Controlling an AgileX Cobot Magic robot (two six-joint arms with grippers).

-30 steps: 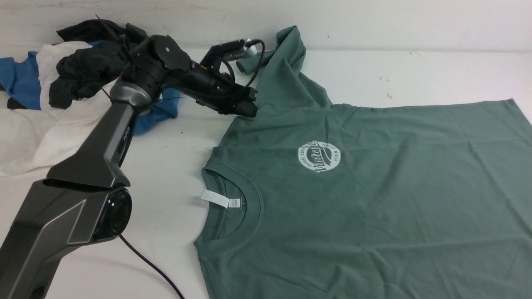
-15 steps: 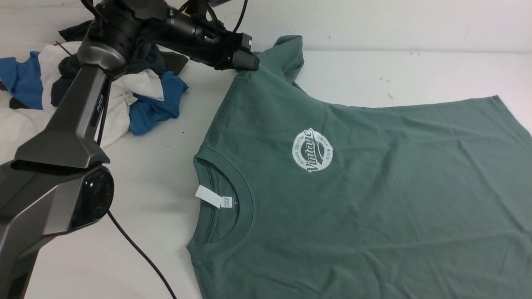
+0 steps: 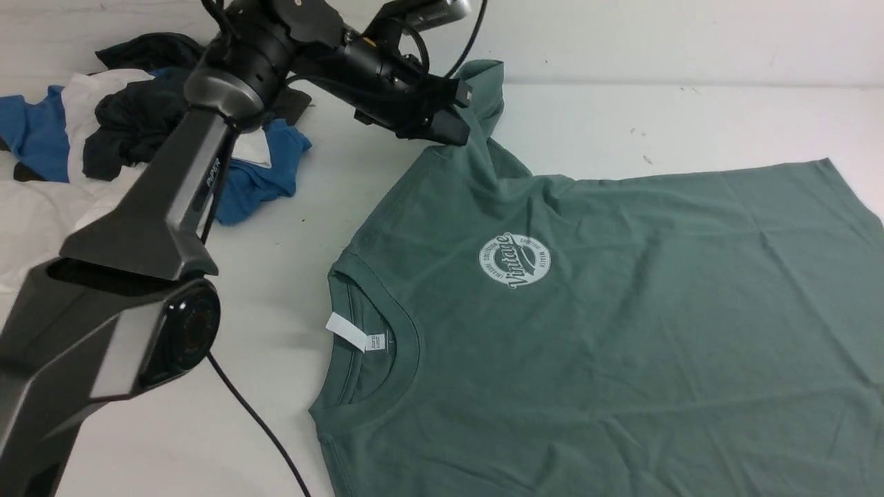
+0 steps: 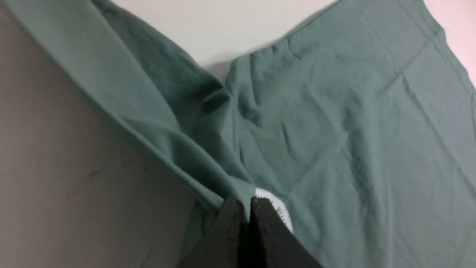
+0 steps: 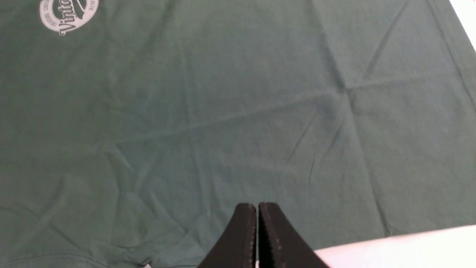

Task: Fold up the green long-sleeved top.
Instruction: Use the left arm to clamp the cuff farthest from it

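The green long-sleeved top (image 3: 621, 310) lies face up across the white table (image 3: 290, 228), with its round white print (image 3: 514, 260) and white neck tag (image 3: 347, 331) showing. My left gripper (image 3: 452, 131) is shut on the top's far sleeve near the shoulder, and the sleeve (image 3: 487, 83) stands up behind it. The left wrist view shows a fold of the top (image 4: 178, 149) running into the closed left gripper (image 4: 248, 201). My right gripper (image 5: 257, 205) hangs shut over the top (image 5: 223, 111) near its edge, with nothing between its fingers. It is out of the front view.
A heap of blue, white and black garments (image 3: 131, 131) lies at the back left, behind my left arm (image 3: 159, 221). A black cable (image 3: 255, 428) trails over the near left of the table. A pale wall (image 3: 690, 34) closes the far side.
My left gripper, still shut on the sleeve, rose toward the back of the table, then swung right. The top's shoulder followed, and collar and print shifted slightly left.
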